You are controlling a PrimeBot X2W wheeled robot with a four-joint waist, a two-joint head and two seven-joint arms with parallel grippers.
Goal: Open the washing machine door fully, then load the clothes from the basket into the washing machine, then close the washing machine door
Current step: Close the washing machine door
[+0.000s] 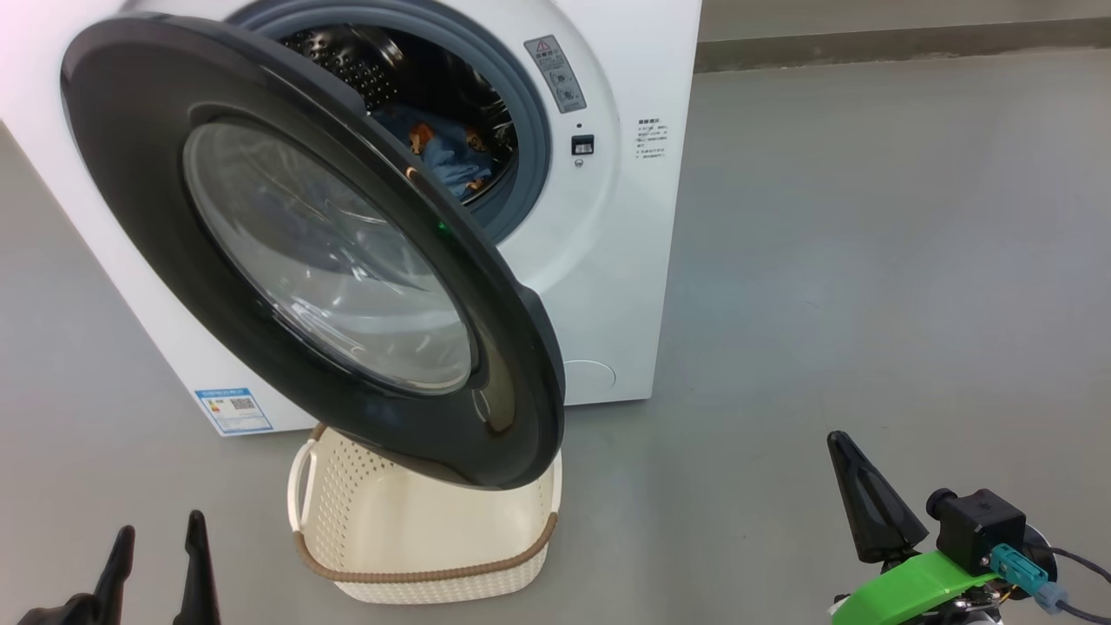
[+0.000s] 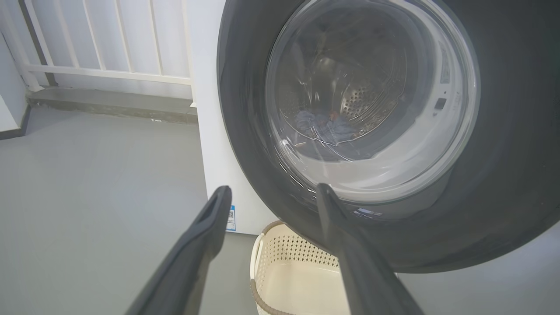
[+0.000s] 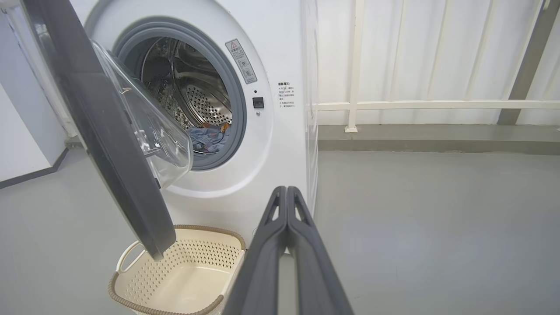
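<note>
Left pincer [image 1: 162, 523], out in front of the washing machine [image 1: 608, 260] toward its left side: the two dark fingers stand spread wide apart, holding nothing and touching nothing. In the left wrist view they point at the glass of the washing machine door [image 1: 321, 252], with a clear gap before it. The door hangs swung out from the machine's left side, partly open, with a glossy black rim around a bulging clear bowl. On the floor just in front of the machine sits the cream perforated basket [image 1: 417, 575], and the door's lower edge hangs over it. Inside the machine's steel drum [image 1: 347, 61], light blue clothes [image 1: 451, 161] with orange-brown prints lie in a heap. Right pincer [image 1: 840, 438], well out from the machine toward its right side: fingers pressed together, clenched on nothing and touching nothing.
</note>
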